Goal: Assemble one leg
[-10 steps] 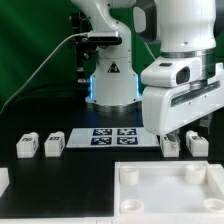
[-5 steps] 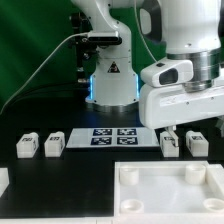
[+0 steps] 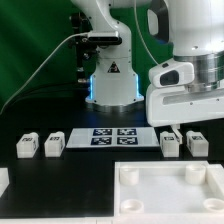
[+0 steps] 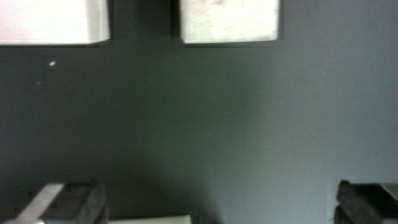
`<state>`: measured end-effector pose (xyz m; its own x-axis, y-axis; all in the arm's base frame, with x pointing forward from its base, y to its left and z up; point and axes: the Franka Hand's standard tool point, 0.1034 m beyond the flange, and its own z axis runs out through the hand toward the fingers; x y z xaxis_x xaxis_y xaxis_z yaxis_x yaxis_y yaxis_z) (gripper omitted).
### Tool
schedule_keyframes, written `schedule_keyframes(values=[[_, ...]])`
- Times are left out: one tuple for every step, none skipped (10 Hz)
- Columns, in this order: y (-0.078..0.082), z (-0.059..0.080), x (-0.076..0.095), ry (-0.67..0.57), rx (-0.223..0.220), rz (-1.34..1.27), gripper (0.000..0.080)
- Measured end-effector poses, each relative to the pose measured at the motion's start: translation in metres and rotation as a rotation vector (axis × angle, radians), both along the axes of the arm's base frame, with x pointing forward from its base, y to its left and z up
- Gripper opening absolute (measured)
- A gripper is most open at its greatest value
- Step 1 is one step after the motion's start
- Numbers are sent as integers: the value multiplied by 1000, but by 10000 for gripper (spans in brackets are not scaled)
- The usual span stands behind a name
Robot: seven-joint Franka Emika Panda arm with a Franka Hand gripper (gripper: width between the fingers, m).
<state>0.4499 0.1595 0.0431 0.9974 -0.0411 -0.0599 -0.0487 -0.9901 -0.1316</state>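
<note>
Since the earlier frames the arm has slid toward the exterior view's right and lowered a little, so the end effector [image 4: 217,203] now hangs over the right-hand pair of legs rather than beside the marker board [image 3: 112,136]. Its fingers [image 4: 63,203] stand wide apart with only dark tabletop [image 3: 80,175] between them, so it is released and carries nothing. The inner leg [image 3: 170,143] and the outer leg [image 3: 197,143] sit side by side, close but apart, to the right of the marker board and behind the tray-like panel [image 3: 160,195]. The wrist view shows two white blocks ahead of the fingertips, one roughly in line with the gap, though I cannot tell which leg that is. Two more legs, the far-left leg [image 3: 26,146] and its neighbour [image 3: 54,143], lie well apart on the exterior view's left. Each leg looks like a light, rigid plastic block with smooth, probably slippery faces. A squeeze across two flat opposite sides, low on the body, seems safest. Room is tight: the gap between the pair is narrow, so one finger must drop into it without nudging the other block, and the panel's raised rim lies just beyond. The open tabletop toward the left offers freer room to carry.
</note>
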Motion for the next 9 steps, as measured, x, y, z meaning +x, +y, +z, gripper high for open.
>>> schedule_keyframes(values=[[5, 1, -10, 147, -11, 13, 648], [8, 2, -8, 256, -7, 14, 648], [7, -1, -5, 317, 1, 2, 648], [4, -1, -11, 440, 7, 7, 648], [4, -3, -9, 508, 12, 15, 648], [4, -3, -11, 571, 15, 23, 648], [3, -2, -18, 690, 18, 39, 648], [3, -4, -16, 771, 24, 49, 648], [5, -9, -13, 769, 26, 46, 648]])
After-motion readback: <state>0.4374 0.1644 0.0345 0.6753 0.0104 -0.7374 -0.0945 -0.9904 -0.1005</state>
